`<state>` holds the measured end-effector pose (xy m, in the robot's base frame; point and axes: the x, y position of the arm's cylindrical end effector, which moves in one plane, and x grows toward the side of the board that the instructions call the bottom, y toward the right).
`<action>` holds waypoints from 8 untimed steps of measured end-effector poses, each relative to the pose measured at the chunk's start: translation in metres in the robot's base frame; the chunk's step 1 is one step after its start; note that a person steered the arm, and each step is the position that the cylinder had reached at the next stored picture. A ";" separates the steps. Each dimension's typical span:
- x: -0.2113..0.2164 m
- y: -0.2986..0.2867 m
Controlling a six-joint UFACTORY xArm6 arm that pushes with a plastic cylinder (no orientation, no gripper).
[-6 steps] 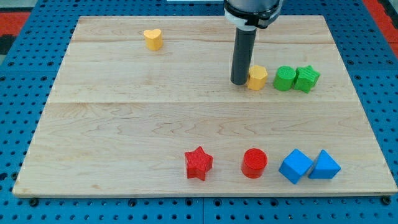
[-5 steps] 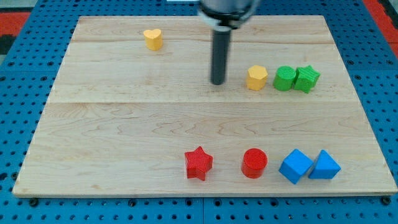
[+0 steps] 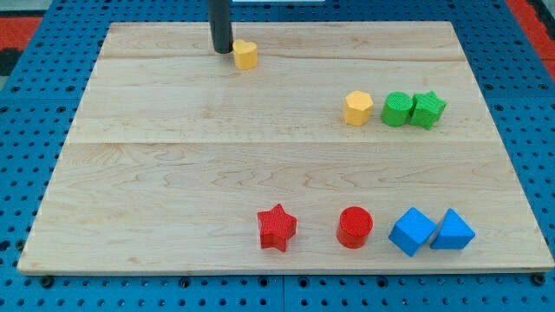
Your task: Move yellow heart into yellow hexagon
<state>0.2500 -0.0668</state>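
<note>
My tip (image 3: 222,49) rests on the wooden surface (image 3: 173,173) near the view's top, just left of the yellow heart (image 3: 245,55) — touching or nearly so. The yellow hexagon (image 3: 357,108) sits well apart toward the view's right, beside two green blocks (image 3: 413,109). No hand is fitted — only the rod.

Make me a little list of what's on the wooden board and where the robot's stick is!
my tip: near the view's top, just to the view's left of the yellow heart
yellow heart: close to the tip, contact unclear
yellow hexagon: right of centre, far from the heart
green blocks: two side by side, right of the hexagon
red star: near the view's bottom
red cylinder: right of the star
blue blocks: two together, bottom right
board: wooden
</note>
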 end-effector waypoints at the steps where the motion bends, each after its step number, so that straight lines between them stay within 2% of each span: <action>1: 0.050 0.083; 2: 0.091 0.132; 5: 0.114 0.126; 6: 0.132 0.090; 7: 0.193 0.069; 8: 0.207 0.109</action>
<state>0.4568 0.0425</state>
